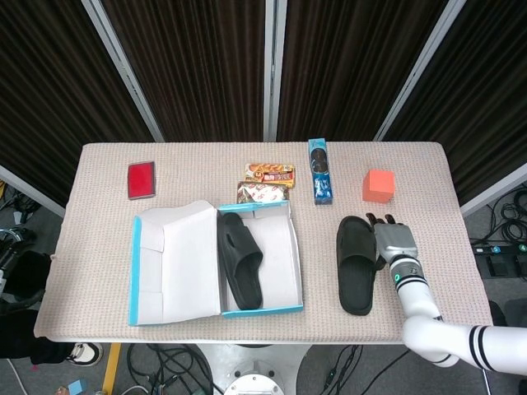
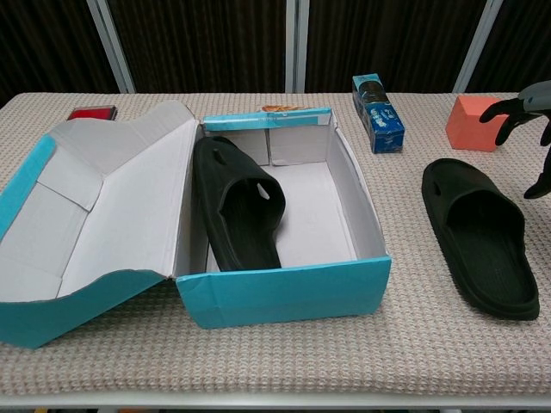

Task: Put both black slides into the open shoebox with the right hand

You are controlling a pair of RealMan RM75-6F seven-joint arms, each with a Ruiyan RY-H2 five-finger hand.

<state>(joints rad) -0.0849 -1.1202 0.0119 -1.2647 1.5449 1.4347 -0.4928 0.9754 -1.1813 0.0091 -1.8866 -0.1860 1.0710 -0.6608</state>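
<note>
One black slide (image 1: 240, 260) (image 2: 238, 205) lies inside the open blue shoebox (image 1: 278, 310) (image 2: 284, 294), against its left wall. The second black slide (image 1: 356, 263) (image 2: 482, 235) rests on the table to the right of the box. My right hand (image 1: 389, 239) (image 2: 530, 122) hovers just right of that slide with fingers spread and nothing in it. In the chest view only its fingers show at the right edge. My left hand is out of both views.
The box lid (image 1: 169, 263) lies flat open to the left. Behind the box sit snack packets (image 1: 265, 183), a blue cookie pack (image 1: 319, 171) (image 2: 377, 113), an orange block (image 1: 378, 185) (image 2: 471, 122) and a red case (image 1: 141, 179).
</note>
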